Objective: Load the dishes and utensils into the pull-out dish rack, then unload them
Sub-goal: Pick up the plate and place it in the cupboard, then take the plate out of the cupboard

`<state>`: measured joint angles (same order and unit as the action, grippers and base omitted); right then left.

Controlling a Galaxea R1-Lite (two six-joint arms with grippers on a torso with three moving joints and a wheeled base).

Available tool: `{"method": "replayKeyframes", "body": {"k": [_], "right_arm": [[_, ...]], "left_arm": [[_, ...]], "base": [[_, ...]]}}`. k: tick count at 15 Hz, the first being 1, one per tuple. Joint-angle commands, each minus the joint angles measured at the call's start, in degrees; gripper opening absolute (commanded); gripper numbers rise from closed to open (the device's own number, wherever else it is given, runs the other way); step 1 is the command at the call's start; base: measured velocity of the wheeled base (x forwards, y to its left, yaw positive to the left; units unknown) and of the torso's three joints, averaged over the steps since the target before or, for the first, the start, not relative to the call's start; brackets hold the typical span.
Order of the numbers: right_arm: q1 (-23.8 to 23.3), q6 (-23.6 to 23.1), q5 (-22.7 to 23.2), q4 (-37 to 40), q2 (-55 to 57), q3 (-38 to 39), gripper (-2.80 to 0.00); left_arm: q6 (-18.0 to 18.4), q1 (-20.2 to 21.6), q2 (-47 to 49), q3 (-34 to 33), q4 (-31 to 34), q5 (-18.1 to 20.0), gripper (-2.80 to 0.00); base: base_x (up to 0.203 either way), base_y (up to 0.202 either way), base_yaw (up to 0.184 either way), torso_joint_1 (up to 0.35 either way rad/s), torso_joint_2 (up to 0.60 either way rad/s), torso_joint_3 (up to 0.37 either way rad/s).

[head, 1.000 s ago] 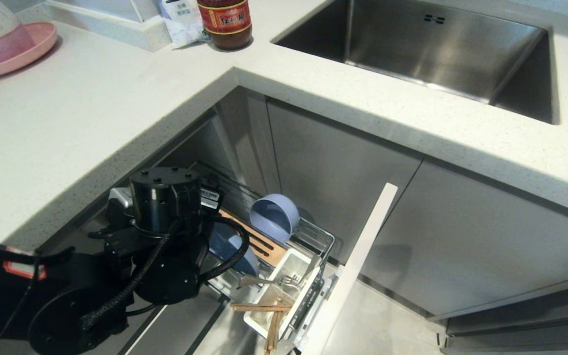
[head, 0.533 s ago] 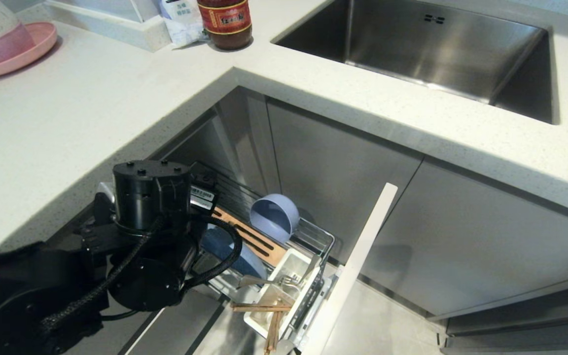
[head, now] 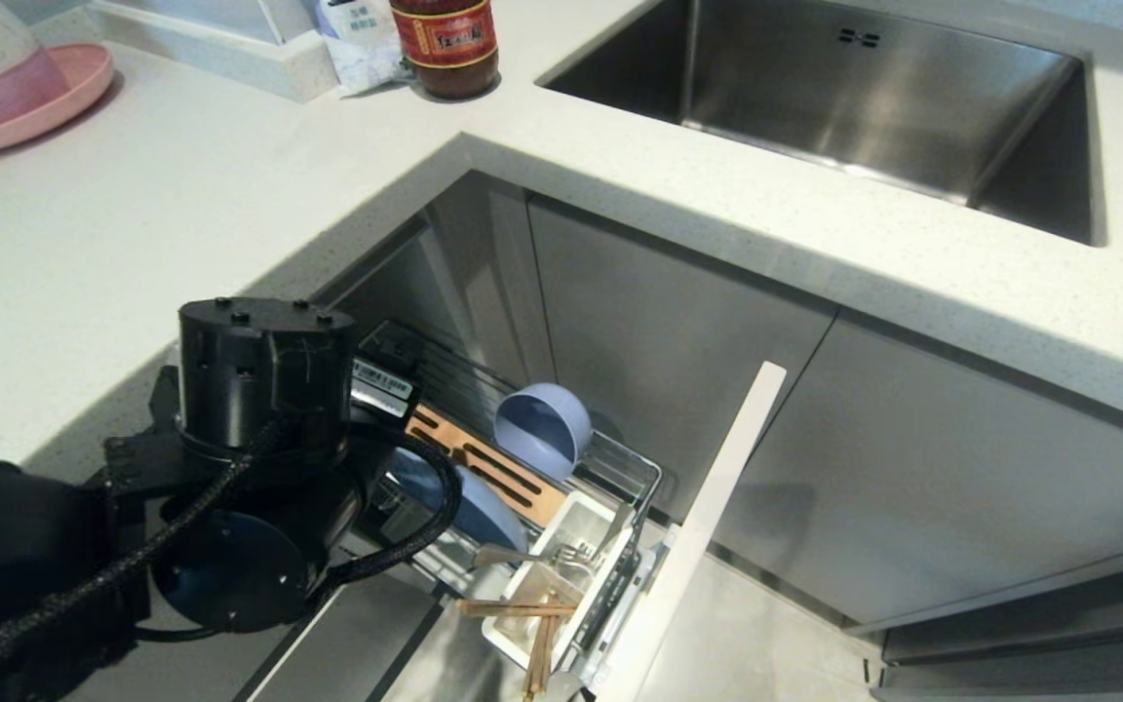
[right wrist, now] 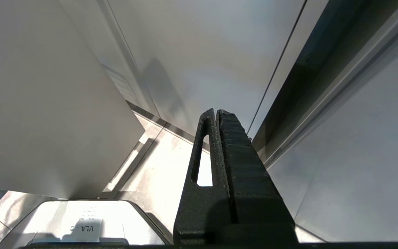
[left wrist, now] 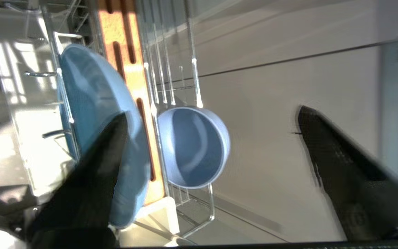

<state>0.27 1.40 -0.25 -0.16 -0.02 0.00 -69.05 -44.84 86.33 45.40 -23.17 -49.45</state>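
Left gripper (left wrist: 212, 121): jaws spread wide, nothing held, near the rack.
Plate (left wrist: 95, 114): stood on edge between rack (head: 620, 466) prongs.
Bowl (left wrist: 192, 145): beside it.
Advice: one rim should be straddled squarely before closing.
Right gripper (right wrist: 216, 114): closed, parked.

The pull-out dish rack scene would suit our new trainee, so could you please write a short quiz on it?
1. True or false: the blue plate stands on edge in the pull-out dish rack.
2. Which holds the fork and chopsticks: A the white utensil box, B the sink, C the countertop?
3. How do the left gripper and right gripper differ?

Key: 1 true. 2 A. 3 The left is open and empty; the right is shut.
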Motion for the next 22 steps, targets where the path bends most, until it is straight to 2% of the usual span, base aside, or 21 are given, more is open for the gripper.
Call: {"method": "replayKeyframes", "body": {"k": [1, 3, 4, 8, 11, 13, 17, 18, 20, 21, 22], "right_arm": [[0.0, 0.0, 0.0, 0.0, -0.2, 0.1, -2.8], [0.1, 0.0, 0.0, 0.0, -0.2, 0.1, -2.8], [0.1, 0.0, 0.0, 0.0, -0.2, 0.1, -2.8], [0.1, 0.0, 0.0, 0.0, -0.2, 0.1, -2.8], [0.0, 0.0, 0.0, 0.0, -0.2, 0.1, -2.8], [0.1, 0.0, 0.0, 0.0, -0.2, 0.1, -2.8], [0.1, 0.0, 0.0, 0.0, -0.2, 0.1, -2.8], [0.1, 0.0, 0.0, 0.0, -0.2, 0.1, -2.8], [0.1, 0.0, 0.0, 0.0, -0.2, 0.1, -2.8], [0.0, 0.0, 0.0, 0.0, -0.2, 0.1, -2.8], [0.1, 0.0, 0.0, 0.0, -0.2, 0.1, -2.8]], "left_arm": [[-0.3, -0.9, -2.8, 0.9, 1.1, -0.4, -2.8], [0.4, -1.6, -5.3, 2.8, 4.9, -0.4, -2.8], [2.1, -2.1, -6.4, 3.4, 5.8, -0.5, -2.8], [15.4, -4.1, -14.8, 5.6, 6.1, -0.3, -2.8], [26.8, -2.7, -22.6, 7.1, 6.1, 1.5, -2.8], [31.0, 2.8, -28.3, 7.2, 6.3, 6.7, -2.8], [39.5, 17.5, -41.6, 7.0, 11.2, 22.5, -2.8], [41.3, 21.7, -44.7, 6.9, 12.9, 27.0, -2.8], [43.7, 29.7, -51.0, 6.6, 18.3, 33.5, -2.8], [45.3, 32.6, -54.3, 6.5, 21.6, 36.9, -2.8], [47.0, 33.8, -57.5, 6.3, 24.5, 39.3, -2.8]], "base": [[0.0, 0.0, 0.0, 0.0, 0.0, 0.0], [0.0, 0.0, 0.0, 0.0, 0.0, 0.0], [0.0, 0.0, 0.0, 0.0, 0.0, 0.0], [0.0, 0.0, 0.0, 0.0, 0.0, 0.0], [0.0, 0.0, 0.0, 0.0, 0.0, 0.0], [0.0, 0.0, 0.0, 0.0, 0.0, 0.0], [0.0, 0.0, 0.0, 0.0, 0.0, 0.0], [0.0, 0.0, 0.0, 0.0, 0.0, 0.0], [0.0, 0.0, 0.0, 0.0, 0.0, 0.0], [0.0, 0.0, 0.0, 0.0, 0.0, 0.0], [0.0, 0.0, 0.0, 0.0, 0.0, 0.0]]}}
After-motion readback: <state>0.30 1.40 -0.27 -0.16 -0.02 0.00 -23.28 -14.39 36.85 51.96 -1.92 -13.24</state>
